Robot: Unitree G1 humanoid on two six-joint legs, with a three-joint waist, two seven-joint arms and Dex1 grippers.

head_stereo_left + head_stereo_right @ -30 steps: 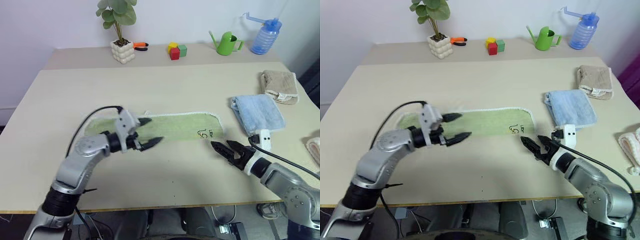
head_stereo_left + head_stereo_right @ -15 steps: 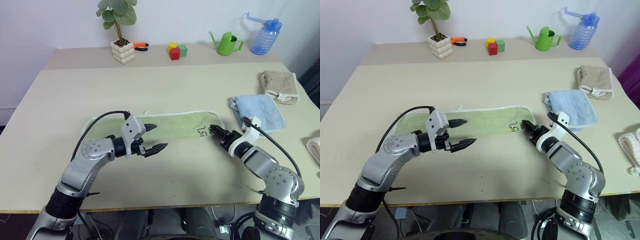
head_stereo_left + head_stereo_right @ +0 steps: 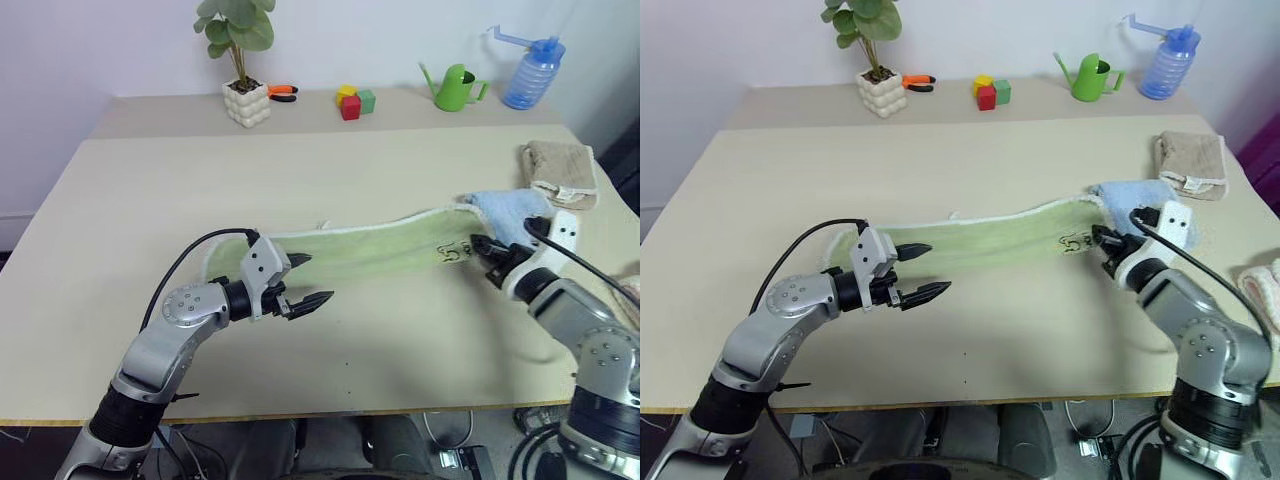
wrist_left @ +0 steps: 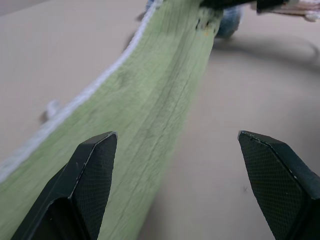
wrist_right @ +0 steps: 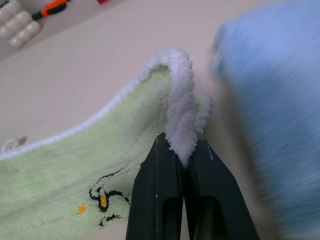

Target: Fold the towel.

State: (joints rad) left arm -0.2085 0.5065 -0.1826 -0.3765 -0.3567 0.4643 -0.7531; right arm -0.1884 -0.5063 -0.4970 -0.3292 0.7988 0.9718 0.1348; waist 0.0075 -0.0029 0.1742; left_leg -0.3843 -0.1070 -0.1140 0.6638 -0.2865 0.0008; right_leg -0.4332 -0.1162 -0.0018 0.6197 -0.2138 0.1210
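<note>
Beige table, plain pale wall behind it

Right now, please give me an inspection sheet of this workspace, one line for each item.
Surface: beige table, bare in front.
Job's things: green towel, right end lifted off the table.
Clutter: blue towel, beige towel, plant pot, blocks, watering can, spray bottle.
Grippers: right gripper shut on the towel's edge; left gripper open beside the towel.
Cables: black cables on both arms.
Surroundings: white wall.
</note>
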